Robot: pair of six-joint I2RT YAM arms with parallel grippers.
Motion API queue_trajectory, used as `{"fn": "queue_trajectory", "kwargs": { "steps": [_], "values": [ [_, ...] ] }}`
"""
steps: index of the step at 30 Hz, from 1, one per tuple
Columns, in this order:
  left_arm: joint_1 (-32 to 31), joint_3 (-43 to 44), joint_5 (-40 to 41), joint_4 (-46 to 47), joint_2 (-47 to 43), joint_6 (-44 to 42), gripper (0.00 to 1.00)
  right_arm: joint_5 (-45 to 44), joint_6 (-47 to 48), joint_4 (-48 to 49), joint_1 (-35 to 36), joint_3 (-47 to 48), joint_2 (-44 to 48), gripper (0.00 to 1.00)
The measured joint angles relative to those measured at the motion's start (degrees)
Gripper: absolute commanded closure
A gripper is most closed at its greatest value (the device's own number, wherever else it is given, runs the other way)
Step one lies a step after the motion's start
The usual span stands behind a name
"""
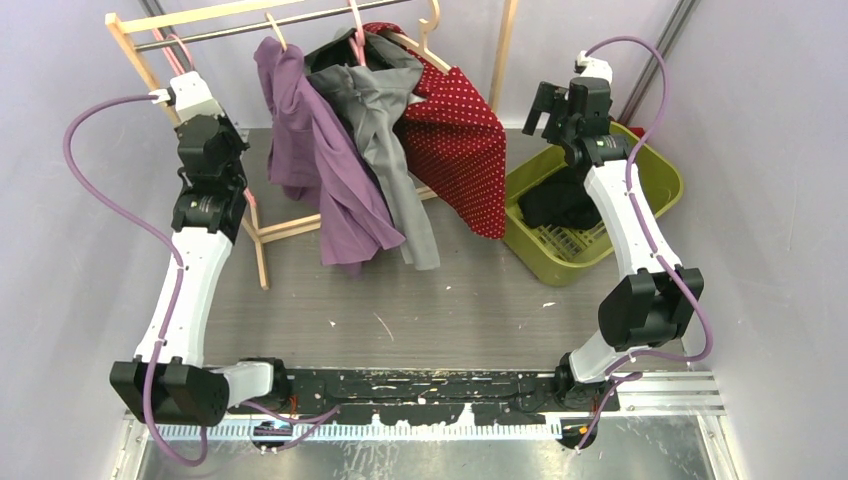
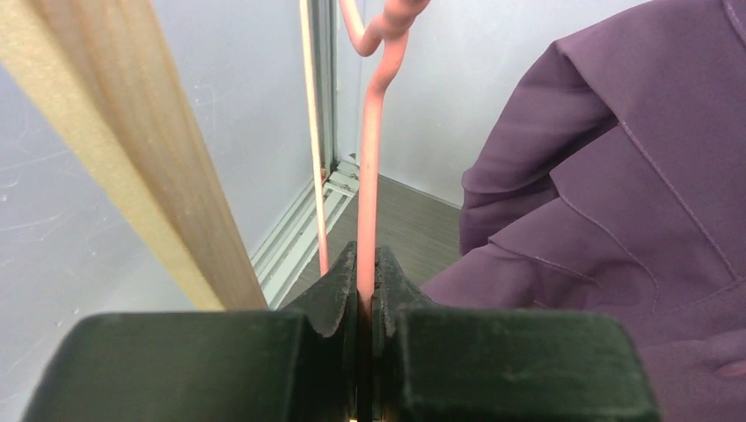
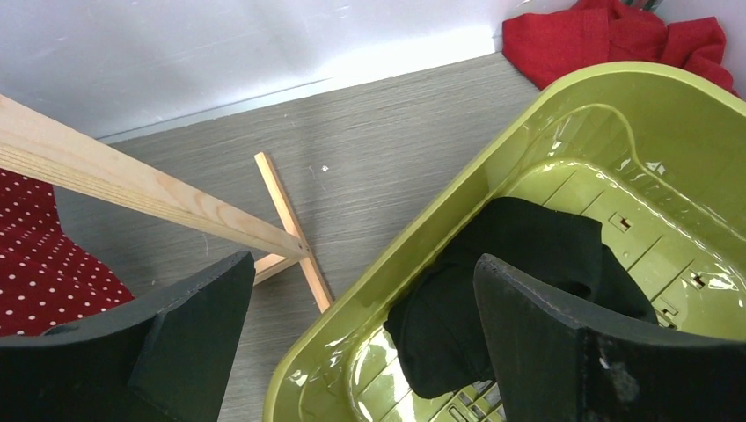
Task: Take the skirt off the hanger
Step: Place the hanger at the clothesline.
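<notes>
Grey bench (image 1: 450, 300) with a wooden clothes rack (image 1: 130, 45): pink hanger (image 2: 369, 176) pinched, black cloth (image 3: 519, 246) in the green basket (image 3: 616, 97).
We see the left end effector (image 2: 368, 290) clenched on the hanger's thin wire, beside a purple garment (image 2: 633, 176). The right end effector (image 3: 362, 264) hangs released, jaws wide, above the basket. Only 1 item lies there: the crumpled black cloth, which we judge to be the skirt. It looks soft, light and limp, best taken by a bunched fold.
</notes>
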State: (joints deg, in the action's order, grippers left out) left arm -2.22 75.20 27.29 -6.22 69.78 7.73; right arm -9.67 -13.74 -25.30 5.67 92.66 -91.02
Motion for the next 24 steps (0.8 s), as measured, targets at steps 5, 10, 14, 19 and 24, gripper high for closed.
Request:
{"fn": "queue_trajectory", "kwargs": {
  "steps": [5,10,14,19,24],
  "values": [
    [0.22,-1.03,1.25,-0.42,-1.62,-0.44,0.97,0.11,0.0,-0.02,0.0,-0.9,0.04,0.0],
    [0.48,-1.42,2.54,-3.23,-3.28,-1.16,0.59,0.2,0.0,-0.02,0.0,-1.73,0.22,0.0],
    [0.55,-2.54,2.91,-6.16,-3.58,-2.36,0.17,0.17,0.02,-0.02,0.0,-1.73,0.74,0.0],
    [-0.44,-2.56,0.98,-7.34,-3.8,-3.8,0.01,0.11,0.04,-0.02,0.0,-1.77,1.55,0.0],
    [-0.74,-1.92,-0.37,-9.51,-6.03,-4.7,0.01,-0.17,0.09,-0.02,0.0,-1.77,1.77,0.0]
  ]
}}
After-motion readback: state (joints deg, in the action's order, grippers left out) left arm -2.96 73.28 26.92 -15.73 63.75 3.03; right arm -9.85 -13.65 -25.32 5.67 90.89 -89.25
